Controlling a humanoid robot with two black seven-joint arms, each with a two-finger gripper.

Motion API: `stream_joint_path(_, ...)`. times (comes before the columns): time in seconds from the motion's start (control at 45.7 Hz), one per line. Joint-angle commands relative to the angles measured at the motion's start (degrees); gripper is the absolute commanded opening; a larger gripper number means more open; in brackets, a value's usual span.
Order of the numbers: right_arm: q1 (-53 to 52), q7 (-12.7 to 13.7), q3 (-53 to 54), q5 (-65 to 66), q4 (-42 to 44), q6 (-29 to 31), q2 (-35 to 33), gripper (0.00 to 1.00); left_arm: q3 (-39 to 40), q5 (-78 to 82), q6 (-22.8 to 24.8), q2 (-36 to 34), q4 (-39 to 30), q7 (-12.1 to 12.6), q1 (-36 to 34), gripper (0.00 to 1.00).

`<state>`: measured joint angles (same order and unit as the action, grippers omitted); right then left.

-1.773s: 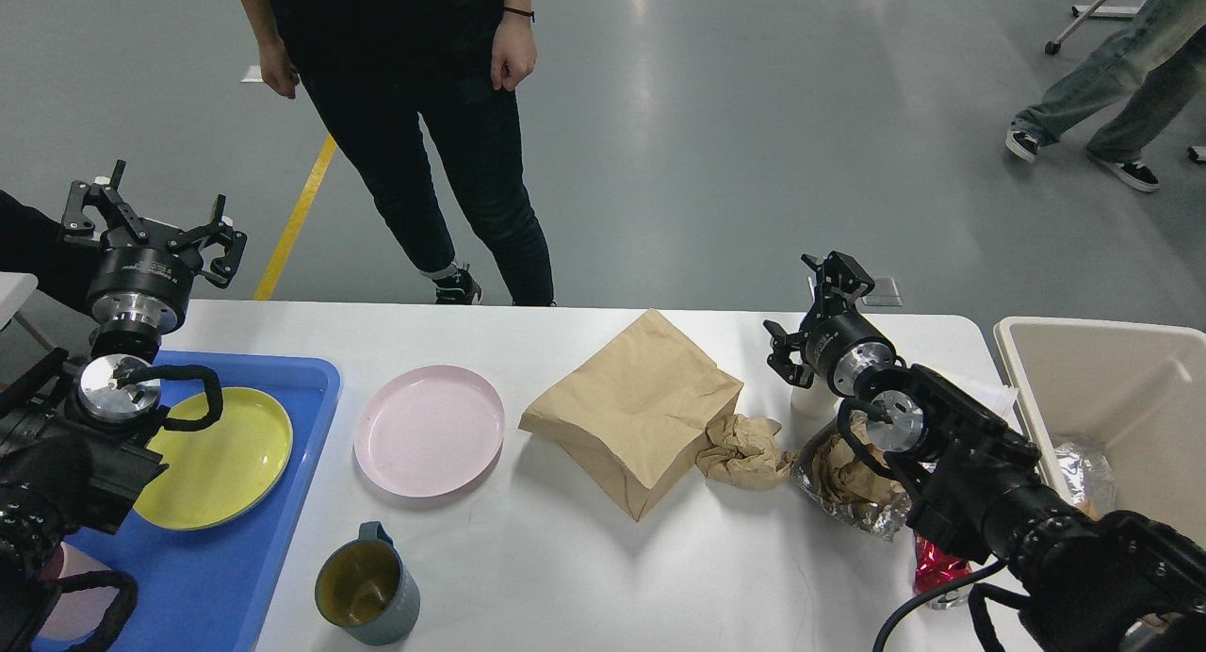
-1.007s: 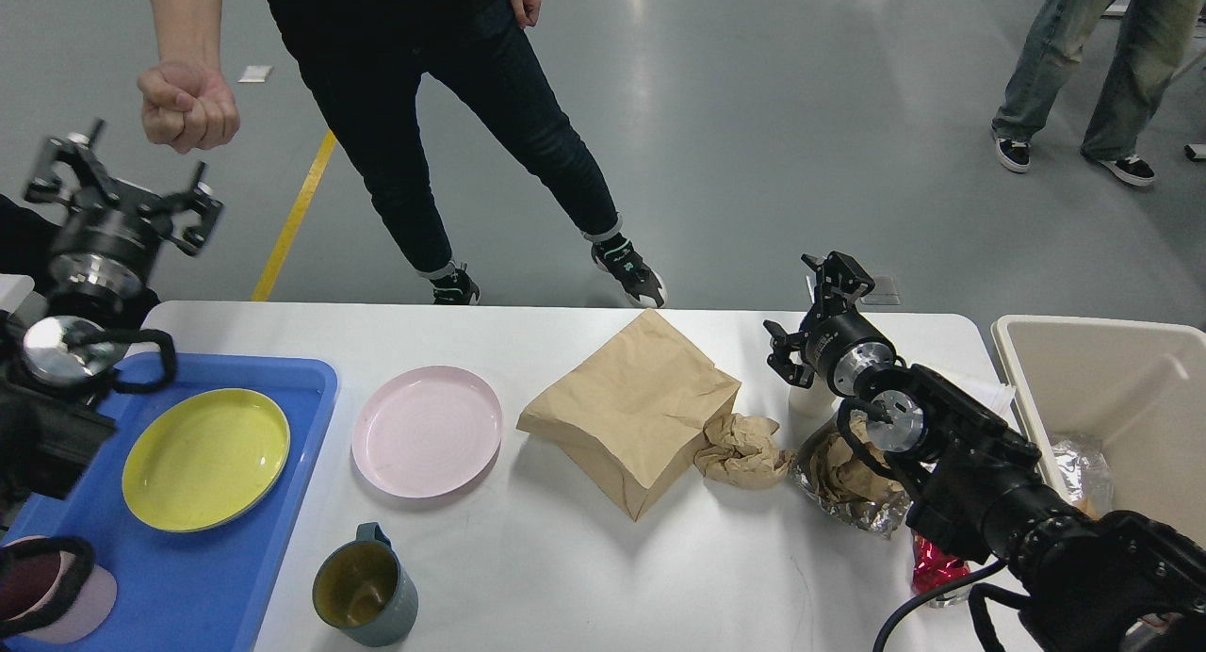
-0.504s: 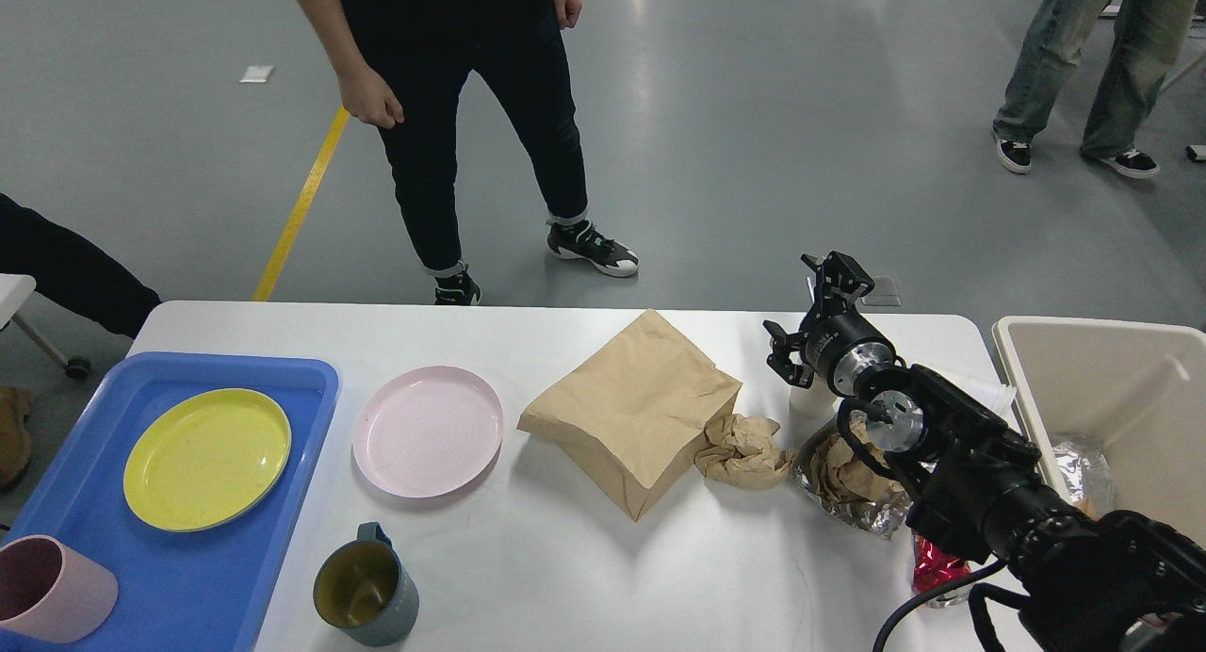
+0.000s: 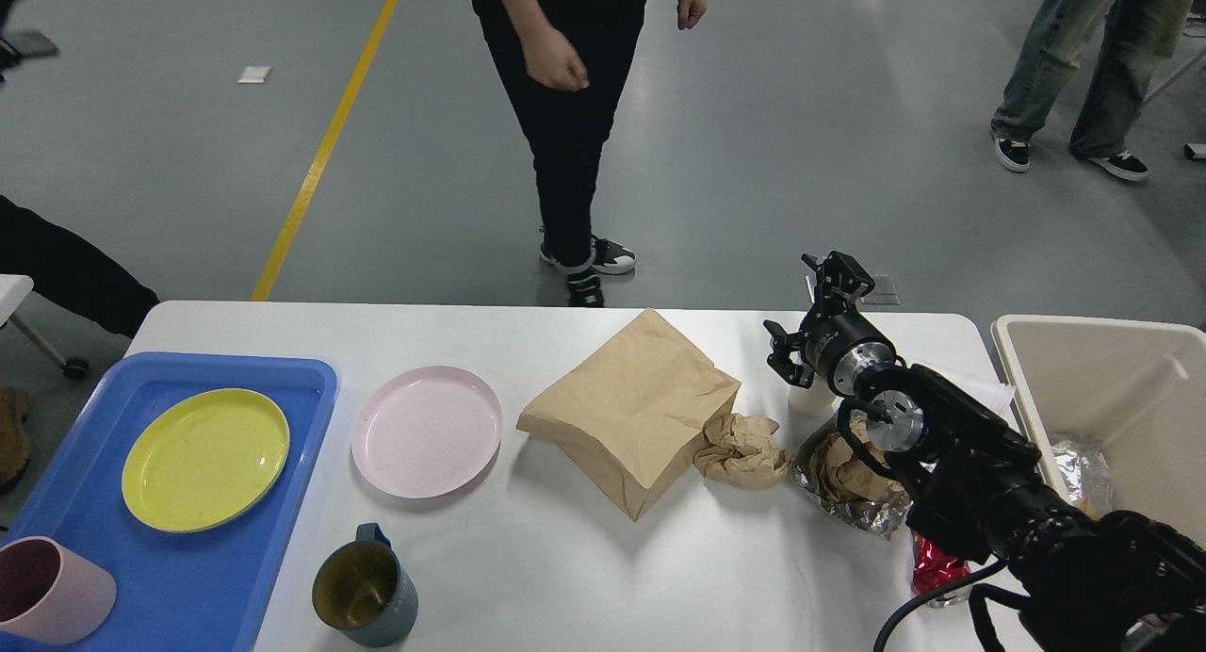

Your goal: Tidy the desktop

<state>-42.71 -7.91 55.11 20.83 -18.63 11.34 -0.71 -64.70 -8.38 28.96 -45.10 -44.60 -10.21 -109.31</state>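
Clearing the desk [image 4: 565,577] well means lowering the right claw [image 4: 812,320], spread wide and empty, squarely over the crumpled brown paper [image 4: 744,452] before pinching.

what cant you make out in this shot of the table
All in the head view:
- Left gripper: mostly out of frame.
- Right gripper: seen from behind, dark; open.
- White cup: mostly hidden by the right gripper.
- Red wrapper: largely covered by the right arm.
- Beige bin: cut off by the right edge; contents only partly visible.
- Pink cup: cropped at the left edge.
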Motion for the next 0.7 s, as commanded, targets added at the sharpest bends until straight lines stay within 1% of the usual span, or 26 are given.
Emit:
stream_joint_path(0.0, 0.00, 0.00, 0.00, 0.00, 0.00, 0.00, 0.01, 1.00, -12.45, 0.03, 6.62, 1.32, -7.70, 0.02, -8.72, 0.96)
stream_joint_path(0.044, 0.00, 0.00, 0.00, 0.00, 0.00, 0.00, 0.01, 1.00, -14.04, 0.12, 10.74, 1.94, -8.48, -0.07, -11.53, 0.96)
stream_joint_path(0.109, 0.00, 0.00, 0.00, 0.00, 0.00, 0.00, 0.01, 1.00, -16.23, 0.47, 19.34, 2.20, -8.58, 0.10, -15.31, 0.96)
stream_joint_path(0.175, 0.00, 0.00, 0.00, 0.00, 0.00, 0.00, 0.01, 1.00, -17.21, 0.82, 25.95, 3.25, -8.49, 0.28, -17.16, 0.96)
stream_joint_path(0.46, 0.00, 0.00, 0.00, 0.00, 0.00, 0.00, 0.01, 1.00, -24.24, 3.80, 26.04, 11.60, -10.33, 0.37, -26.48, 0.96)
stream_joint_path(0.547, 0.00, 0.00, 0.00, 0.00, 0.00, 0.00, 0.01, 1.00, -24.24, 8.10, 26.04, 13.80, -11.12, 2.03, -28.59, 0.96)
stream_joint_path(0.613, 0.00, 0.00, 0.00, 0.00, 0.00, 0.00, 0.01, 1.00, -23.80, 11.79, 26.04, 15.73, -14.10, 3.70, -30.61, 0.96)
stream_joint_path(0.679, 0.00, 0.00, 0.00, 0.00, 0.00, 0.00, 0.01, 1.00, -22.93, 14.00, 26.04, 16.53, -15.34, 5.46, -32.02, 0.96)
